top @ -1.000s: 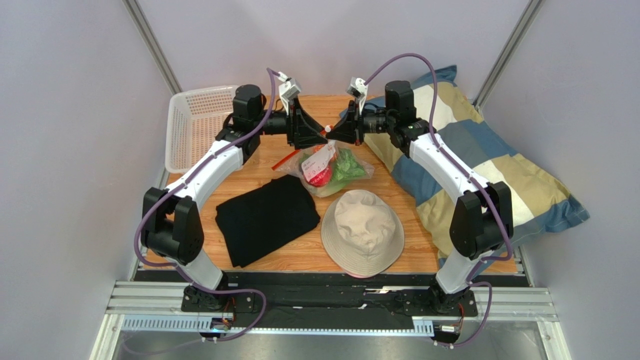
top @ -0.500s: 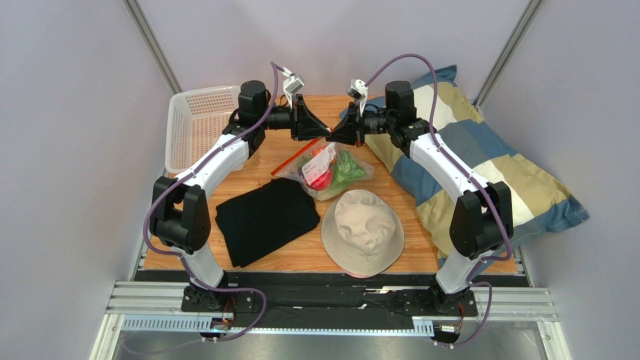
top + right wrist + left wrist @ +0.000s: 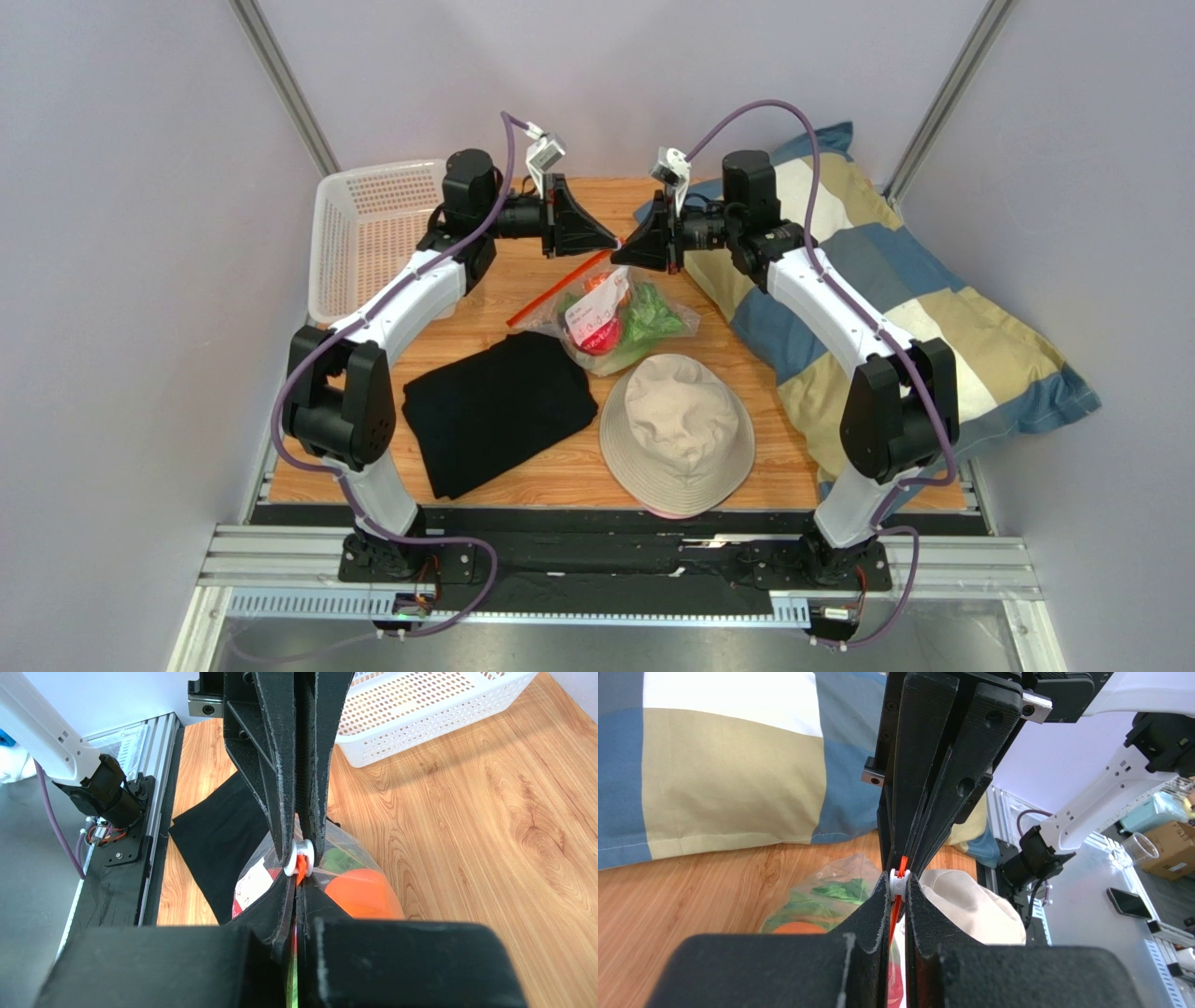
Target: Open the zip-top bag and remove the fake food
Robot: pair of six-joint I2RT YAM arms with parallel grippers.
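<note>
The zip-top bag [image 3: 619, 317] hangs lifted at its top corner over the back of the table, its orange-red zip strip [image 3: 539, 304] trailing down to the left. Inside show the fake food: green leaves [image 3: 823, 892], an orange fruit [image 3: 363, 892] and a red piece [image 3: 598, 333]. My left gripper [image 3: 898, 883] is shut on the white zip slider [image 3: 898, 879]. Tip to tip with it, my right gripper [image 3: 299, 882] is shut on the bag's strip edge just behind the slider [image 3: 301, 855]. The two meet above the bag, left gripper [image 3: 612, 245] against right gripper [image 3: 626, 249].
A black cloth [image 3: 494, 406] and a beige bucket hat [image 3: 678, 430] lie at the front of the wooden table [image 3: 561, 476]. A white mesh basket [image 3: 361, 238] stands at the back left. A plaid pillow [image 3: 898, 315] fills the right side.
My left gripper has closed on the white slider. The right gripper has stayed shut on the bag's edge.
</note>
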